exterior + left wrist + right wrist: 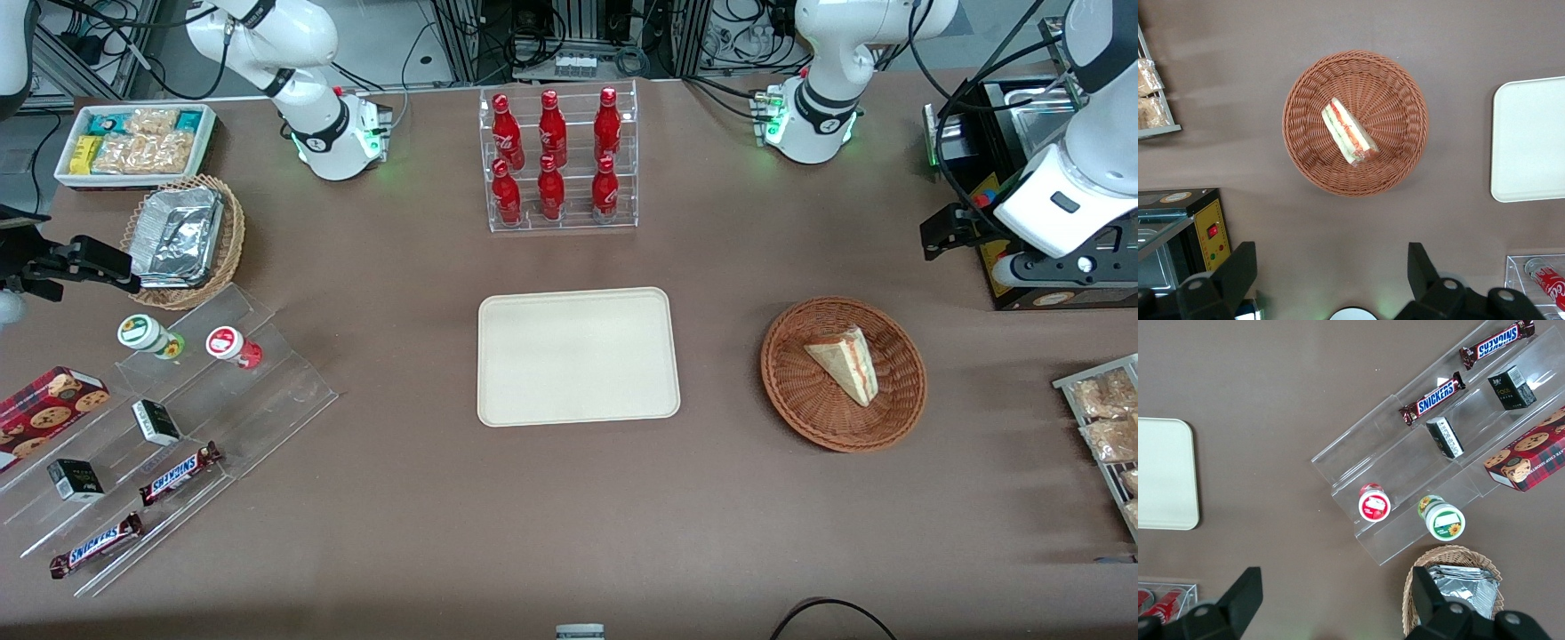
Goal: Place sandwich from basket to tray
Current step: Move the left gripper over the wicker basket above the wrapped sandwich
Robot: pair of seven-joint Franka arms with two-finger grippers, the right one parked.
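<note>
Reddish-brown woven basket (843, 374); cream tray (578, 356); black fingers (1238, 273), seemingly.

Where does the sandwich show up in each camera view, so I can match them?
Front view: the sandwich lies in the basket, beside the tray.
Left wrist view: sandwich in the basket; the open gripper is away from it.
Right wrist view: not in it.
Shared landmark: the tray.

A reddish-brown basket (843, 373) of tightly woven wicker, ribbed and rough, holds a sandwich (845, 363) of soft, matt tan bread on a matt brown cloth-covered table (569, 516). The cream tray (578, 356) nearby looks smooth and dull (moulded plastic or pulp, hard to say which). High above the table toward the working arm's end, the gripper (1331, 277) shows matt black plastic fingers (1238, 270), set wide apart.
</note>
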